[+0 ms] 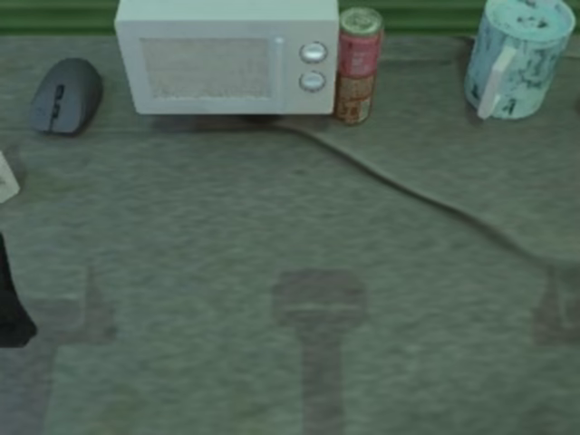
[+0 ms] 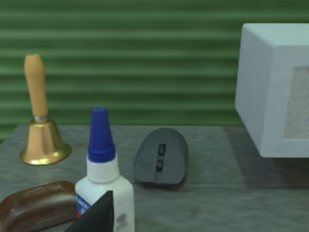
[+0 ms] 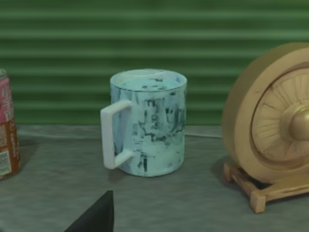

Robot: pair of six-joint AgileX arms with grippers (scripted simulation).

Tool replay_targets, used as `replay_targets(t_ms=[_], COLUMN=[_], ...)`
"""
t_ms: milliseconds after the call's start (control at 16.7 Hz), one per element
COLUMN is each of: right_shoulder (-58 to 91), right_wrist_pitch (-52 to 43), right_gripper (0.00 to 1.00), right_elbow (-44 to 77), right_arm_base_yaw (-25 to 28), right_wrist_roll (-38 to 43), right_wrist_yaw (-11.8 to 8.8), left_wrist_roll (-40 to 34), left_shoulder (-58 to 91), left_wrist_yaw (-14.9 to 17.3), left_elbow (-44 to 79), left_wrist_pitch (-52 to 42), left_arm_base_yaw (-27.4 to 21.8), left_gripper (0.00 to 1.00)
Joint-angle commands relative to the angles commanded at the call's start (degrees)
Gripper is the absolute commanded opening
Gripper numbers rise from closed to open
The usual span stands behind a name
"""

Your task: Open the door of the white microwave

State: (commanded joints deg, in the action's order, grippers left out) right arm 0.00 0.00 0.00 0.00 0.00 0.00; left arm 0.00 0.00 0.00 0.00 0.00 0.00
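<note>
From above, the white microwave [image 1: 227, 56] was cut by the picture's upper edge, so its back could not be seen, and the seam of the door [image 1: 207, 68] was too soft to trace. In the left wrist view only its near corner showed. The left arm [image 1: 11, 299] appeared only as a dark sliver at the table's left edge, its jaws out of view; the right arm did not appear from above. Each wrist view held just a dark wedge of gripper at its lower edge. The can [image 3: 7, 130], the wooden wheel [image 3: 273, 125] and the brown bar [image 2: 36, 205] were cropped, and the glue bottle [image 2: 104, 183] had an unreadable label.
</note>
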Motion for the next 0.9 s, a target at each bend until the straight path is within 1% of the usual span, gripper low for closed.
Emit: replay_targets(t_ms=[240, 480, 720, 900], right_shoulder=[0.00, 0.00, 0.00, 0.00], right_wrist_pitch=[0.00, 0.00, 0.00, 0.00], right_gripper=[1.00, 1.00, 1.00, 1.00], right_elbow=[0.00, 0.00, 0.00, 0.00], right_arm_base_yaw=[0.00, 0.00, 0.00, 0.00], right_wrist_roll=[0.00, 0.00, 0.00, 0.00], right_wrist_yaw=[0.00, 0.00, 0.00, 0.00], left_wrist_roll=[0.17, 0.63, -0.21, -2.33], left_shoulder=[1.38, 9.92, 23.81, 36.57], left_wrist_yaw=[-0.13, -1.03, -2.46, -3.52], left_elbow=[0.84, 7.62, 22.34, 38.39], left_wrist_pitch=[-1.25, -8.84, -19.95, -28.42], left_arm_base_yaw=[-0.38, -2.68, -6.47, -10.08], left_gripper=[1.00, 1.00, 1.00, 1.00])
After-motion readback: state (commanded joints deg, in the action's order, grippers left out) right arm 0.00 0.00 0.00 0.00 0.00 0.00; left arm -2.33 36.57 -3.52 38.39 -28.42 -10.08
